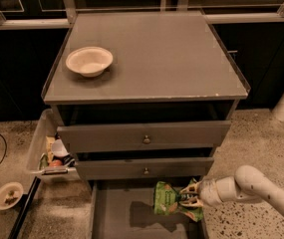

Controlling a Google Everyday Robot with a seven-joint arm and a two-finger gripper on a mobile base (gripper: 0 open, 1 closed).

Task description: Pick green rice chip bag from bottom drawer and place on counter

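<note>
The robot's gripper [190, 196], reaching in from the right, is clamped on the green rice chip bag [167, 199], which hangs just above the open bottom drawer [111, 220], below and in front of the counter [171, 59].

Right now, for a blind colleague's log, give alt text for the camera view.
The robot's tool grips a green bag over the open bottom drawer, at the lower right. A pale bowl sits on the counter.
</note>
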